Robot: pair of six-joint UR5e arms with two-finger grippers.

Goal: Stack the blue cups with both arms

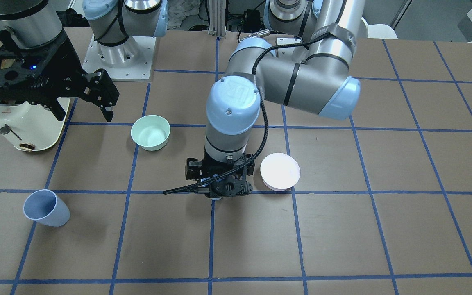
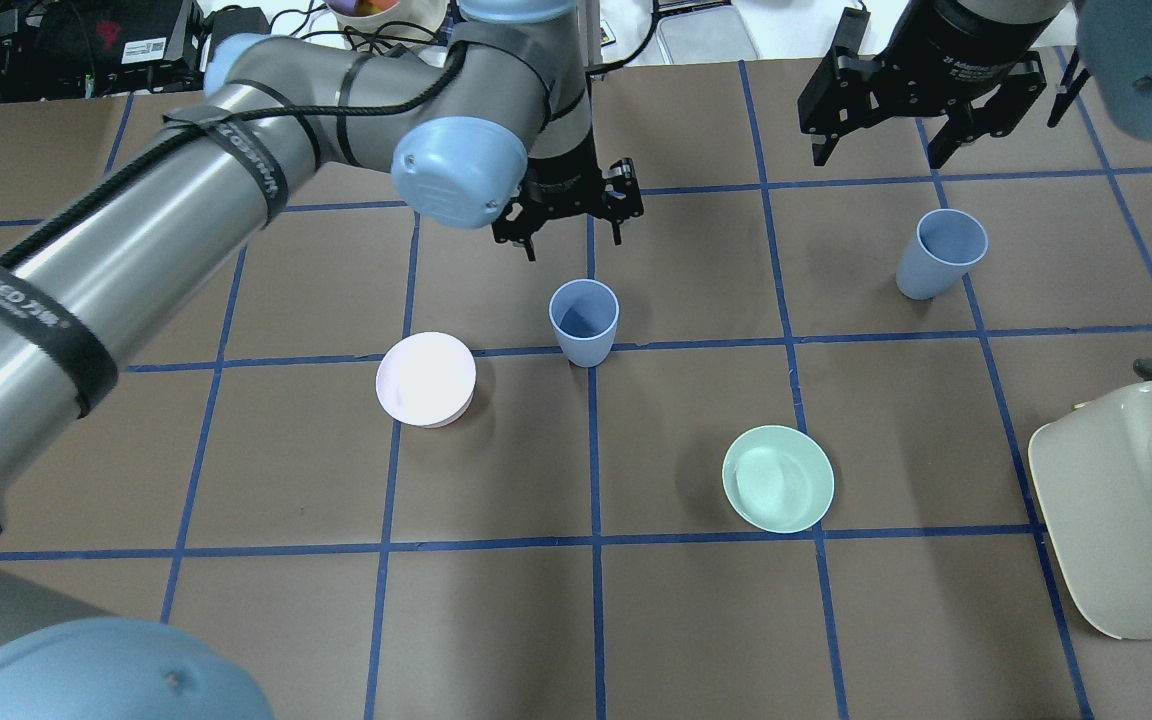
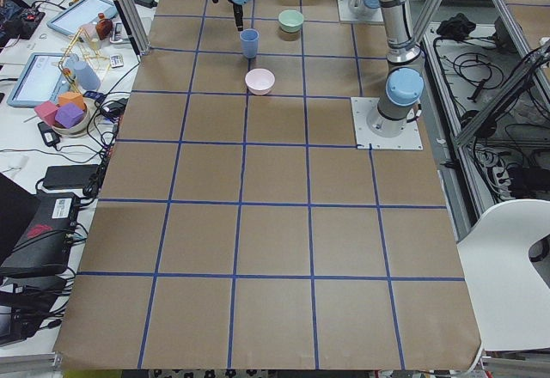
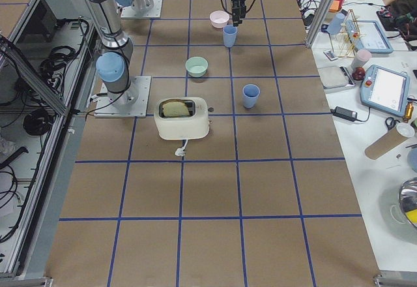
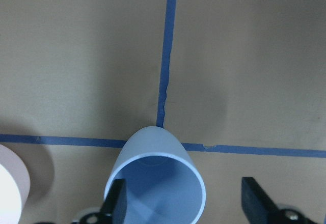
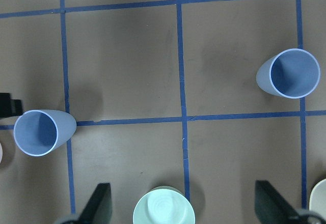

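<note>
One blue cup (image 2: 584,320) stands upright at the table's middle on a tape crossing. It is almost hidden under the left wrist in the front view. My left gripper (image 2: 573,240) is open and hovers just beyond and above this cup. In the left wrist view the cup (image 5: 155,183) sits between the open fingers (image 5: 118,203), close to the left one. The second blue cup (image 2: 939,255) stands upright at the right, also seen in the front view (image 1: 46,208). My right gripper (image 2: 878,155) is open, empty and high. Its wrist view shows both cups (image 6: 41,131) (image 6: 290,74).
A pale pink bowl (image 2: 426,378) sits left of the middle cup. A mint-green bowl (image 2: 778,478) sits nearer the robot, between the cups. A cream toaster (image 2: 1126,505) stands at the right edge. Blue tape lines grid the brown table.
</note>
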